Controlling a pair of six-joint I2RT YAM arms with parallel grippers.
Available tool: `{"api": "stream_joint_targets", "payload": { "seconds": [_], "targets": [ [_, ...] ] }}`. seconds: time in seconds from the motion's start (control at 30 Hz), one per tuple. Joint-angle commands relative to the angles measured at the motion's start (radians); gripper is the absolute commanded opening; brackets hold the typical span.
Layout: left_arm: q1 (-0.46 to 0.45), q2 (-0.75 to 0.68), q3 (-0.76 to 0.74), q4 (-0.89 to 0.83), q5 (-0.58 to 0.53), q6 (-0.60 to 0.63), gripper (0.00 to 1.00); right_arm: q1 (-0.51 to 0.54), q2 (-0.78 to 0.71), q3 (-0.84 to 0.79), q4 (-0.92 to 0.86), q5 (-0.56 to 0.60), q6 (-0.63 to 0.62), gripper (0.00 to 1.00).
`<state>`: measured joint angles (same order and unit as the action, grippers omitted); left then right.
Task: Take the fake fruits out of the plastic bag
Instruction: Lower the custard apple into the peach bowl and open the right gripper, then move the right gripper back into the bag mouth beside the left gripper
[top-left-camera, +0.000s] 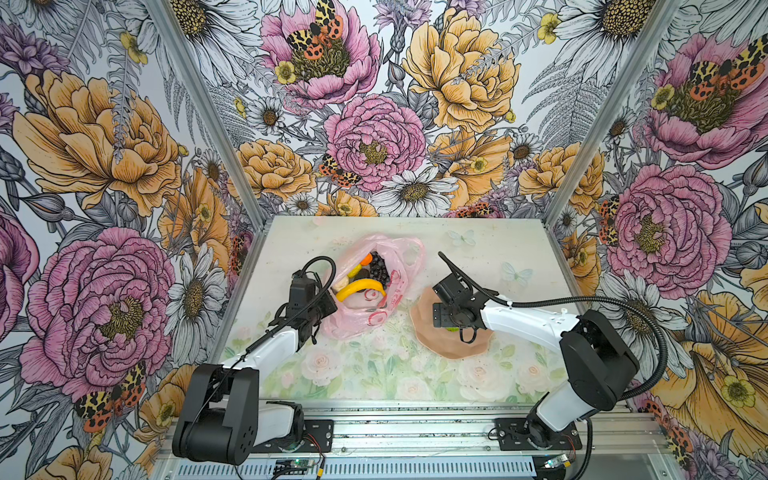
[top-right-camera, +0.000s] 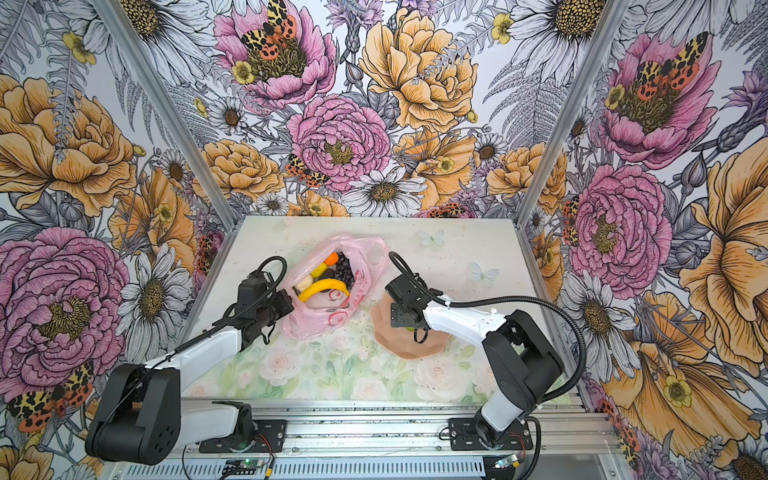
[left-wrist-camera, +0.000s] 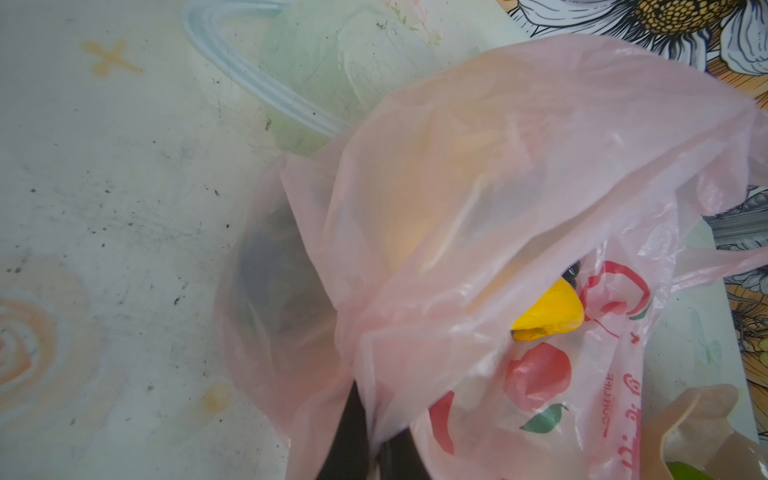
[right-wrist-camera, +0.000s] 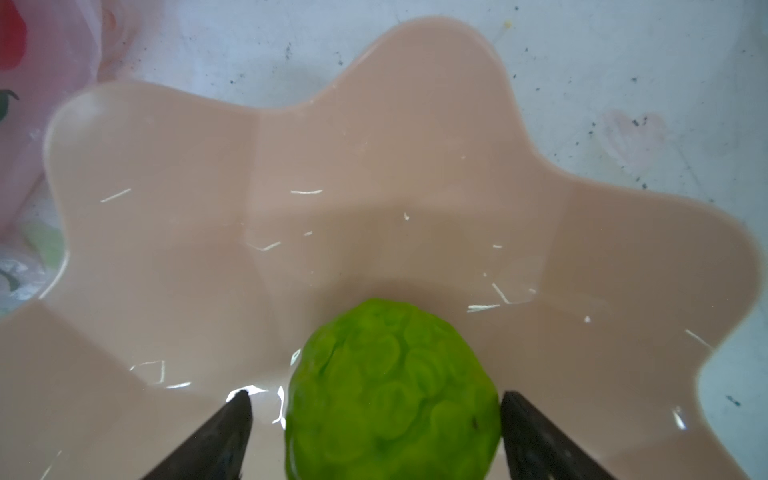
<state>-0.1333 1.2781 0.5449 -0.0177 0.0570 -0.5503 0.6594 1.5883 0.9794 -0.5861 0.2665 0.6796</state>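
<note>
Three walls enclose the scene, papered with pink and orange flowers, white daisies and spotted moths. Metal posts run up the two back corners. The bench, in the lower middle of both top views, is pale and dark-flecked, printed with faint roses, leaves and butterflies. A ribbed metal rail crosses the bottom edge. Light is soft and even.

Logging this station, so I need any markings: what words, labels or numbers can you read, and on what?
On the plastic bag: red lettering, too blurred and creased to read; too small in both top views.
On the plate, green fruit and tabletop: no text seen.
</note>
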Motion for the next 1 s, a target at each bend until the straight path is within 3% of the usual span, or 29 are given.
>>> {"api": "stream_joint_targets", "payload": {
  "seconds": [0.0,0.3,0.53,0.97],
  "targets": [
    [0.003,-0.024,-0.005,0.013,0.010,-0.007,0.07,0.000,-0.068,0.029,0.003,0.036,-0.007,0.95],
    [0.003,-0.025,-0.008,0.013,0.009,-0.014,0.06,0.058,-0.115,0.132,-0.015,0.108,-0.002,0.91],
    [0.009,-0.045,-0.015,0.008,-0.006,-0.020,0.06,0.165,0.072,0.398,0.012,0.075,-0.110,0.89],
    [0.018,-0.099,-0.028,-0.013,-0.035,-0.019,0.05,0.180,0.321,0.633,0.091,-0.046,-0.117,0.83]
  ]
}}
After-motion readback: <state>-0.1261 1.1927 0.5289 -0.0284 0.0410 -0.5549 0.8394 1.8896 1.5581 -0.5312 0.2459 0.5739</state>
